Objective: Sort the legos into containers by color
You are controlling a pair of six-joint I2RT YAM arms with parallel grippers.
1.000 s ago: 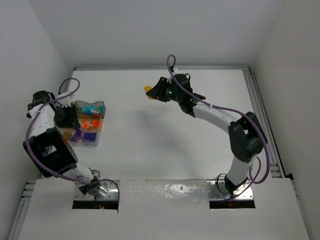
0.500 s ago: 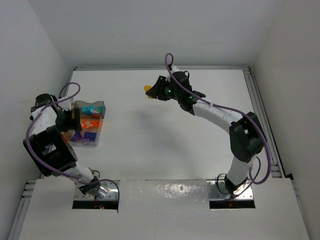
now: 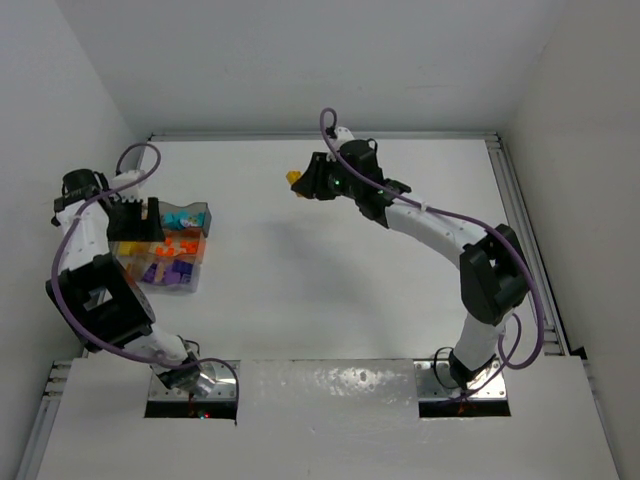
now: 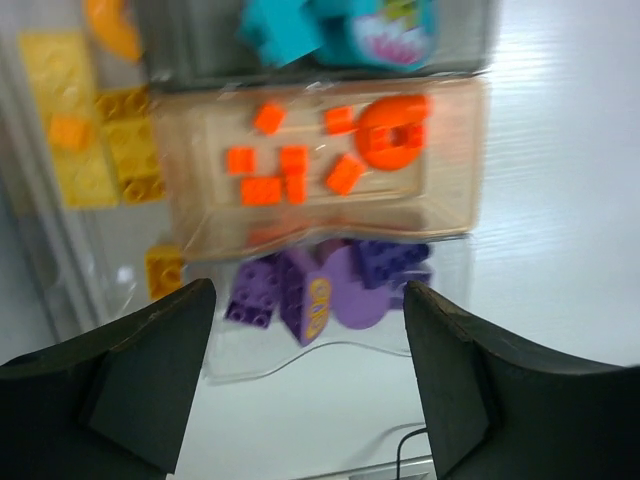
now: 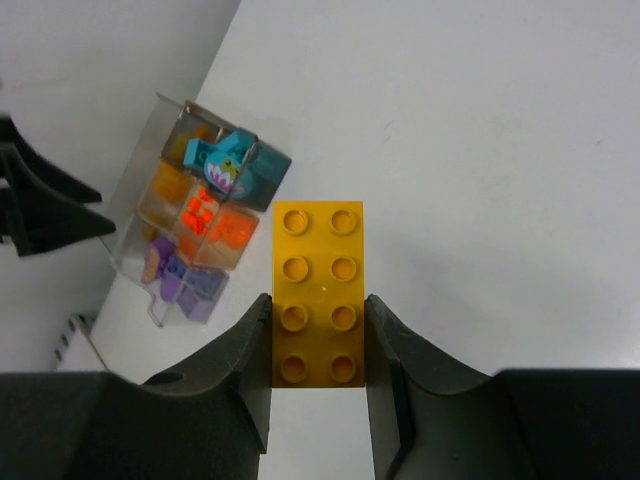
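**Left gripper [image 4: 305, 335] over a sorted brick tray [image 4: 455, 215]**

Its dark fingers [image 4: 150, 370] are spread wide with nothing between them. Below, on the white desk [image 4: 560, 200], the clear divided tray holds teal bricks [image 4: 290, 25], orange bricks [image 4: 290, 175], purple bricks [image 4: 290, 295] and yellow bricks [image 4: 110, 140] in separate compartments.

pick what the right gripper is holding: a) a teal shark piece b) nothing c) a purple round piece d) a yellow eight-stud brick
d, since the right wrist view shows the right gripper closed on a yellow brick with two rows of four studs, one finger on each long side.
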